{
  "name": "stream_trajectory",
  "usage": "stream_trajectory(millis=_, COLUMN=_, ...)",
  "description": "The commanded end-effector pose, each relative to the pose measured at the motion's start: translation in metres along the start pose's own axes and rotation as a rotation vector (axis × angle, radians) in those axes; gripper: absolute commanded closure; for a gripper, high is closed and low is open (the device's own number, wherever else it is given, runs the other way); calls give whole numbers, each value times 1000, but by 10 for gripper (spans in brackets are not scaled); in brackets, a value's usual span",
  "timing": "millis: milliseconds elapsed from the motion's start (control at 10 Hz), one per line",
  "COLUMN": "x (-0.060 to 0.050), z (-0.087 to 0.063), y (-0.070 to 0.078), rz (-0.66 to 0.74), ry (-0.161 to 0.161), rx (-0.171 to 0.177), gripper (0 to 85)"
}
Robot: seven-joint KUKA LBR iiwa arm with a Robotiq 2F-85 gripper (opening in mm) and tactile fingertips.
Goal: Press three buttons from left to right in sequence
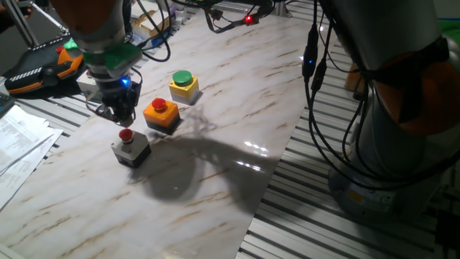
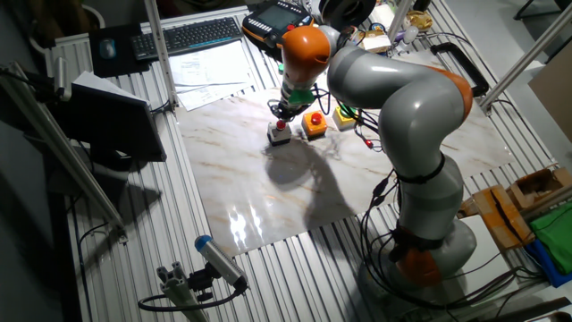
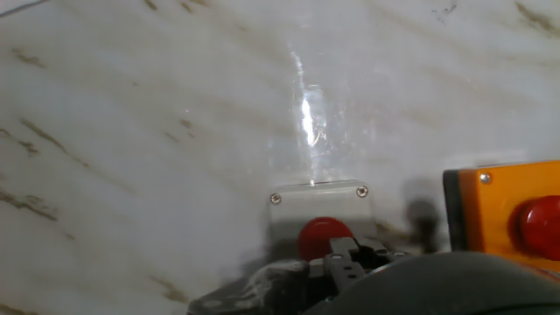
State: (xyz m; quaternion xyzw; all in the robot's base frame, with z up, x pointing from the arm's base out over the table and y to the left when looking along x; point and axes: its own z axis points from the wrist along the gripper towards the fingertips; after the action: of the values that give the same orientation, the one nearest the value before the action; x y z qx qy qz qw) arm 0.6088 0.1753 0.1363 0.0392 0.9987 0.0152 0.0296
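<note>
Three button boxes stand in a row on the marble board. The grey box with a red cap (image 1: 130,150) is the left one, the orange box with a red cap (image 1: 162,113) is in the middle, and the yellow box with a green cap (image 1: 184,86) is on the right. My gripper (image 1: 121,116) hangs just above and behind the grey box's cap. In the hand view its fingertips (image 3: 354,256) meet with no gap, right at the red cap (image 3: 325,238) of the grey box (image 3: 319,203). The orange box (image 3: 503,219) shows at the right.
The marble board (image 1: 215,187) lies on a slatted metal table. A teach pendant (image 1: 43,68) and papers (image 1: 21,140) lie off its left edge. Cables hang by the robot base (image 1: 402,108). A keyboard (image 2: 192,36) lies at the table's far side.
</note>
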Motion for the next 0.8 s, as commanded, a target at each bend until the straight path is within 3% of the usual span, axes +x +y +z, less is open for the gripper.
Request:
stream_trajectory(millis=0, x=-1, z=1, y=0, rz=0, ry=0, rx=-1, gripper=843)
stream_trajectory(millis=700, x=1, z=13, y=8, rz=6, ry=-14, rx=4, gripper=843)
